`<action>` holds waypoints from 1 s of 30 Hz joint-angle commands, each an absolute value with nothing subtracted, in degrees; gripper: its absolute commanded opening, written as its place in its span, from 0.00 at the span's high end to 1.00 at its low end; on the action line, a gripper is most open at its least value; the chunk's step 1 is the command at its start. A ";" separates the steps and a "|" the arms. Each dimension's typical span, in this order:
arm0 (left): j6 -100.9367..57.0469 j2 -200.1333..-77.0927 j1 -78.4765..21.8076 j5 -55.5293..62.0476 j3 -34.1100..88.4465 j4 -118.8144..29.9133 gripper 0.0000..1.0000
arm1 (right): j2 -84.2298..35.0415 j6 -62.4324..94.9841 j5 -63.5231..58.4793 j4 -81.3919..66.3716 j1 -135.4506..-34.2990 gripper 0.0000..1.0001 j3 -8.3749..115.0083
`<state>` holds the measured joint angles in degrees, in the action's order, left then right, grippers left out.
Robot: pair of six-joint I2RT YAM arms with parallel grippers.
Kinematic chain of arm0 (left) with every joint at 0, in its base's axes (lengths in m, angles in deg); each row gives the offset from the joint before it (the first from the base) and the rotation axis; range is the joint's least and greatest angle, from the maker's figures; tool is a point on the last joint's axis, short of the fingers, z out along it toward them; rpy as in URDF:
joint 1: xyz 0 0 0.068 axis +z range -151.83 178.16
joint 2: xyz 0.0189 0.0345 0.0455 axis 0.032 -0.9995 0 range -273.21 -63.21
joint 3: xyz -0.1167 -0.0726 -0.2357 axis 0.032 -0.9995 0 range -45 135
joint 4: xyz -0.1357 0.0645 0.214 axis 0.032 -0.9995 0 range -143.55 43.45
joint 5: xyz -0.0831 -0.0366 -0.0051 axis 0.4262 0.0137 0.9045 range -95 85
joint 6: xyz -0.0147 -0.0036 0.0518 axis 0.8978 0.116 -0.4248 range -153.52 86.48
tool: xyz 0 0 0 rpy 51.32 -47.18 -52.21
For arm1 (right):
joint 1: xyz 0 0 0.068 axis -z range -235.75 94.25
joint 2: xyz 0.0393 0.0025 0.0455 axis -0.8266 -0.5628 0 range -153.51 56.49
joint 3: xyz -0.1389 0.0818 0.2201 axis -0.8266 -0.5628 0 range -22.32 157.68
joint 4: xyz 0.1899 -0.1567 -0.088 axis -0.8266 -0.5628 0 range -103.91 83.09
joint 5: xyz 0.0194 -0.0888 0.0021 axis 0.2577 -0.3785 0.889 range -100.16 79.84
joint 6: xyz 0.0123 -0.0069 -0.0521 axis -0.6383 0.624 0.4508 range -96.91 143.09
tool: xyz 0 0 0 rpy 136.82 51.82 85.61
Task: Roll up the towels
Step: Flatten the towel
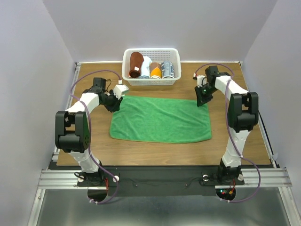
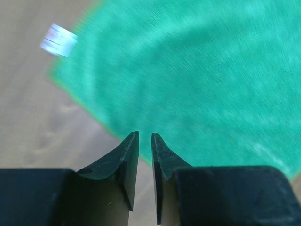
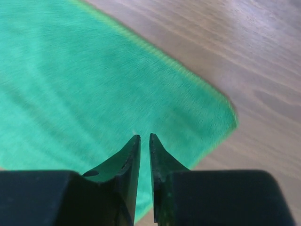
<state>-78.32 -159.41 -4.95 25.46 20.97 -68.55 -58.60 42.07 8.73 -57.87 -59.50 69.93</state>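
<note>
The white basket (image 1: 151,81) sits at the far middle of the counter (image 1: 215,139) and it's pretty full. Four rolls stand side by side in it. From the left there's the reddish-brown towel (image 1: 136,63), already rolled up and leaning a bit, then a white roll (image 1: 146,66), an orange roll (image 1: 155,69), and a grey-patterned roll (image 1: 168,69) against the right wall.

The green towel (image 1: 160,120) isn't in the basket. It's spread flat on the counter just in front of it, long side running left to right, not rolled yet.

The left end effector (image 2: 145,135) hangs over the towel's far-left corner. Its jaws are only a sliver apart with nothing between them, so it's released. There's a small white tag (image 2: 59,40) just beside that corner, too blurry to read.

The right end effector (image 3: 145,136) is over the far-right corner. It has the same slim gap and nothing pinched, so it's let go too.
</note>
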 commanded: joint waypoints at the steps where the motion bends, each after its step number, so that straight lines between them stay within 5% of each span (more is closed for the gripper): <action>1: -78.79 -159.54 -5.35 27.60 18.20 -70.29 0.73 | -61.28 38.65 4.44 -51.31 -59.26 0.84 71.64; 4: -76.60 -159.45 -5.26 27.69 17.23 -68.53 0.73 | -61.90 36.98 0.83 -48.41 -59.26 0.91 70.85; 15: -58.67 -166.73 -4.47 25.23 26.53 -57.98 0.66 | -56.71 37.14 0.92 -47.52 -58.30 0.91 68.48; 23: -49.53 -177.19 -3.42 21.12 34.18 -56.13 0.90 | -61.36 38.21 -2.68 -46.29 -58.12 0.96 68.21; 30: -48.29 -180.80 0.10 19.61 36.65 -56.83 0.93 | -67.95 39.08 -7.61 -44.36 -57.95 0.96 71.10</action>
